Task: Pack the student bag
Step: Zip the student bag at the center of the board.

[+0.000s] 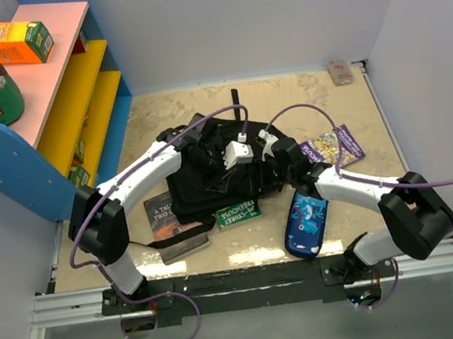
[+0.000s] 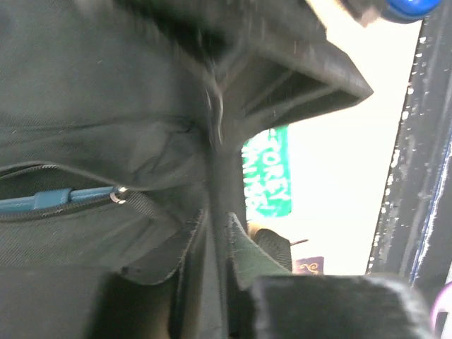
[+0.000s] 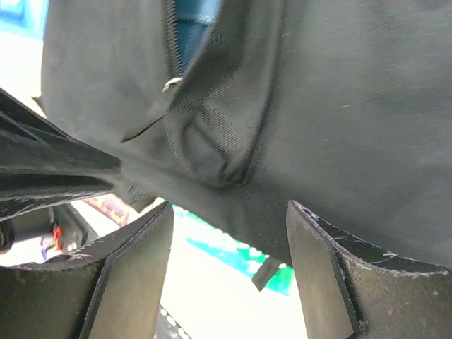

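The student bag (image 1: 204, 188) lies crumpled in the middle of the table, a floppy black backpack. My left gripper (image 1: 239, 152) is on its top; in the left wrist view its jaws (image 2: 217, 220) stand almost together with a taut fold of the bag's fabric (image 2: 106, 106) between them. My right gripper (image 1: 269, 141) is just to the right of it. In the right wrist view it (image 3: 227, 212) is open, its fingers (image 3: 134, 268) wide apart under hanging bag fabric (image 3: 339, 106), gripping nothing. A zip opening (image 2: 42, 201) shows something blue inside.
A green book (image 1: 238, 213) lies at the bag's near edge, a brown book (image 1: 165, 216) to its left, a purple book (image 1: 331, 148) to the right. A blue pencil case (image 1: 306, 223) lies near the front. A coloured shelf (image 1: 73, 98) stands at the left.
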Controlling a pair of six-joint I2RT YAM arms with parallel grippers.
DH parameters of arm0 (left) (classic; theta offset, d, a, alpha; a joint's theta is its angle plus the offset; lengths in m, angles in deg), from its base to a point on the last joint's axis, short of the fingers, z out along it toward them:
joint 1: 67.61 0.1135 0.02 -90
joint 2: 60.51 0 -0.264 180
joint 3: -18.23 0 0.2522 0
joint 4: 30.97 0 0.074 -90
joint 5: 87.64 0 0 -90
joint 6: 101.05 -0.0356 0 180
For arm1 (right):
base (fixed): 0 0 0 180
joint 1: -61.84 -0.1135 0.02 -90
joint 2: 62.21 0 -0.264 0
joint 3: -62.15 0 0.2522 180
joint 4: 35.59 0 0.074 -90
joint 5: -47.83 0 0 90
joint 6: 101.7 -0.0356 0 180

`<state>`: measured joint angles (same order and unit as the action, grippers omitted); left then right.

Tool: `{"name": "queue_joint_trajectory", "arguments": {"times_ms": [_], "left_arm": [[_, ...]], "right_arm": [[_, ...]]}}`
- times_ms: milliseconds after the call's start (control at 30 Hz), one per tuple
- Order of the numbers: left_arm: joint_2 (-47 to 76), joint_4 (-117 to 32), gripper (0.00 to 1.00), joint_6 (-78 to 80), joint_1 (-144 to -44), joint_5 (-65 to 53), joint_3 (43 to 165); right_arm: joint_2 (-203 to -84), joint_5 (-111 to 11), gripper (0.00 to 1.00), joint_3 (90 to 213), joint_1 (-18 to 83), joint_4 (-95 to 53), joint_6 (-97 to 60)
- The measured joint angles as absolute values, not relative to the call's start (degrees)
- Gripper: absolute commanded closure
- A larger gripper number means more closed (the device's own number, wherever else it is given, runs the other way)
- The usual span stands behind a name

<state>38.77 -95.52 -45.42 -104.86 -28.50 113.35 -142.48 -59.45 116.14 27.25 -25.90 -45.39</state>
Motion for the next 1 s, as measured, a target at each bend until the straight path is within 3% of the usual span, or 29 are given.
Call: {"name": "queue_joint_trajectory", "arguments": {"times_ms": [667,867,1000], "left_arm": [[38.8,-91.0,0.68,-45.1,-104.4,-23.9,108.9],[39.3,-87.8,0.79,-44.4,-104.4,-21.5,108.3],[40.1,-85.2,0.93,-43.2,-104.4,-18.7,108.0]], "right_arm": [[-142.7,-53.3,0.39,115.2,27.8,-29.4,-46.9],[-142.7,-53.2,0.44,113.6,27.8,-30.5,-48.2],[-142.7,-53.2,0.44,113.0,27.8,-31.3,-48.7]]}}
